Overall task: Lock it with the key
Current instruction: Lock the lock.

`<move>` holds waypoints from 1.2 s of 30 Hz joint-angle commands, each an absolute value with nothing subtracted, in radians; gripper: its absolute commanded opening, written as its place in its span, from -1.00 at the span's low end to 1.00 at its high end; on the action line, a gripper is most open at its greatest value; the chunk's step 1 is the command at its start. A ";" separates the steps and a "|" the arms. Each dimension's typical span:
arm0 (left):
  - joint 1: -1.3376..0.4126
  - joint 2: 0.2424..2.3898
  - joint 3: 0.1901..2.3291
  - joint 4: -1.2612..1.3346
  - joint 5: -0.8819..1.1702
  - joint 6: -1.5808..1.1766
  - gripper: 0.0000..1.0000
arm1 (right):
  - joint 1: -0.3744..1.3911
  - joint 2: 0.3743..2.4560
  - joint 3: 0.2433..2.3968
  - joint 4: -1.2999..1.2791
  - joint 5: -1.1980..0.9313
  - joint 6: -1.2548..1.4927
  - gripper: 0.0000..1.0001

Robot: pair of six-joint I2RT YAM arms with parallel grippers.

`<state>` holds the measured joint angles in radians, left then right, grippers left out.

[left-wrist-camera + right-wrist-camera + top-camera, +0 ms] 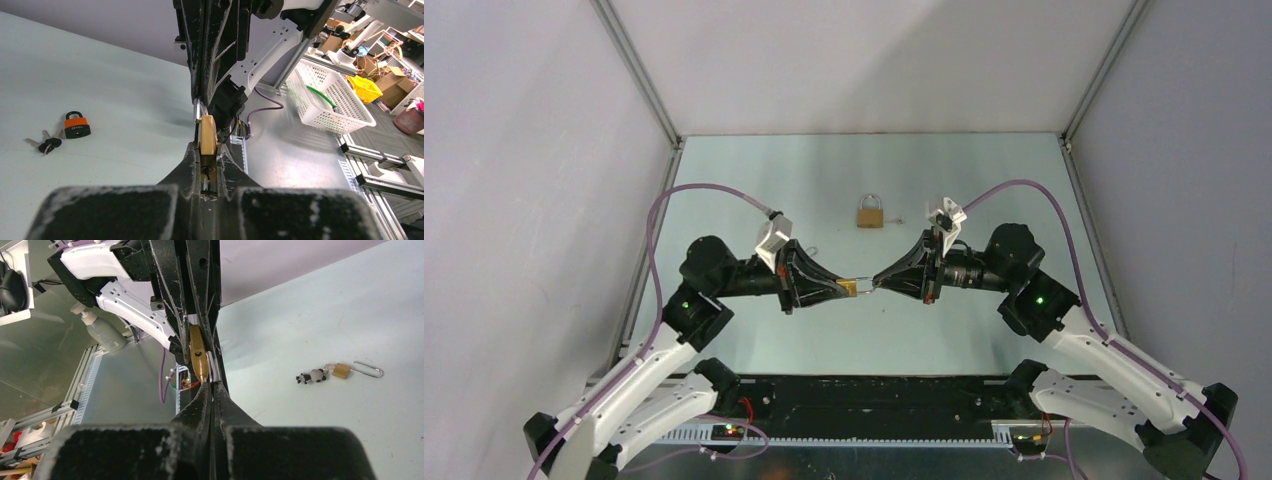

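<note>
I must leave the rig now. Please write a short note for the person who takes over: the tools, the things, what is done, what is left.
Left tool: shut on the brass padlock, held above the table.
Right tool: shut, it seems on the shackle.
On the table: orange padlock with keys; small open padlock with panda charm.
Done: brass padlock is up, gripped by both tools.
Left: put a key in the held padlock and turn it; whether one is already in, I cannot tell.
</note>
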<state>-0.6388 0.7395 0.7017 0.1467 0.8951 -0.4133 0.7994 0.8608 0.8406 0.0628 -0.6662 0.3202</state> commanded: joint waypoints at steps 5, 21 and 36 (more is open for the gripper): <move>-0.652 0.744 0.742 0.206 0.858 -0.422 -1.00 | 0.856 0.859 0.843 0.111 -0.688 0.257 -1.00; -0.656 0.700 0.754 0.206 0.887 -0.414 -1.00 | 0.901 0.848 0.844 0.122 -0.665 0.240 -0.18; -0.655 0.672 0.756 0.205 0.955 -0.402 -1.00 | 0.901 0.798 0.843 0.050 -0.647 0.214 -0.21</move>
